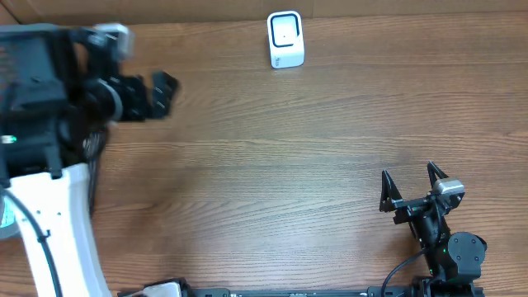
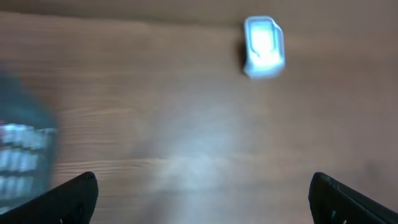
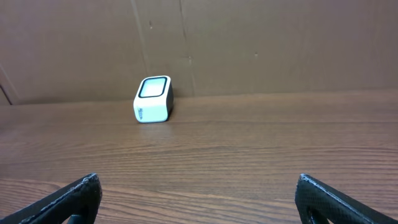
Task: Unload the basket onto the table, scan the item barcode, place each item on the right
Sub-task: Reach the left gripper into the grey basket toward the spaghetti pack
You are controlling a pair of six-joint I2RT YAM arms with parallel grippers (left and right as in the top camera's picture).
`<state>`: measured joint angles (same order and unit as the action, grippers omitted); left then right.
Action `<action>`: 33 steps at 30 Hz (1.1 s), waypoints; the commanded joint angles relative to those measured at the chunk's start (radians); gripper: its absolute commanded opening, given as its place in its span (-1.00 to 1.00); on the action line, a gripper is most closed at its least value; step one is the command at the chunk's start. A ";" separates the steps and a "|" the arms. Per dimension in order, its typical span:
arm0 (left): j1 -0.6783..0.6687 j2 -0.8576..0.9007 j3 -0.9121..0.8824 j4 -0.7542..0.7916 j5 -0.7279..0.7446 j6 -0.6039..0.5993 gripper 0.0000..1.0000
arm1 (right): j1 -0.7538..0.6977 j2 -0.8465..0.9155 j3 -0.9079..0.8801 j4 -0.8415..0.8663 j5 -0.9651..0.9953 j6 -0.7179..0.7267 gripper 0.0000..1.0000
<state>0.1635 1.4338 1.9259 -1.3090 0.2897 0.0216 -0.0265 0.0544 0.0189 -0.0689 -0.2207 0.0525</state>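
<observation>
My 2 tools are both spread wide and hold nothing. The left tool (image 1: 162,96) hangs over the far left of the counter (image 1: 272,157). The right tool (image 1: 407,171) sits low at the near right, its fingers pointing toward the far edge.

The only likely place I see for the item is a bluish basket (image 2: 22,146) with pale stripes at the left edge of my left wrist view. It is just beside that tool's left finger, blurred and cut off by the frame. I cannot tell the item's shape, its material or where its barcode sits. My guess is that it is a small, light pack or bottle in that basket. I would take it across its narrower sides with a gentle squeeze and keep the fingers off any printed face. If it is glossy it may slip or turn in the grip.

The white scanner (image 1: 285,39) stands alone at the far middle of the counter, well apart from both tools, with its window tilted up and toward me.

The counter is flat wood-grain laminate, bare between the scanner and my tools, so there is plenty of room to carry the item across. A brown panel (image 3: 249,43) closes off the far side right behind the scanner.
</observation>
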 commanded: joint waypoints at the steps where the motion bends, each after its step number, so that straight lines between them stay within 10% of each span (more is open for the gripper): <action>1: 0.149 0.037 0.171 -0.011 -0.077 -0.133 0.99 | -0.001 -0.008 -0.011 0.006 0.007 -0.003 1.00; 13: 0.642 0.197 0.220 -0.021 -0.167 -0.335 1.00 | -0.001 -0.008 -0.011 0.006 0.007 -0.003 1.00; 33: 0.667 0.481 0.173 -0.013 -0.195 0.037 0.60 | -0.001 -0.008 -0.011 0.006 0.007 -0.003 1.00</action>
<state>0.8330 1.8637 2.1178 -1.3293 0.0742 -0.0650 -0.0265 0.0544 0.0189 -0.0685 -0.2207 0.0517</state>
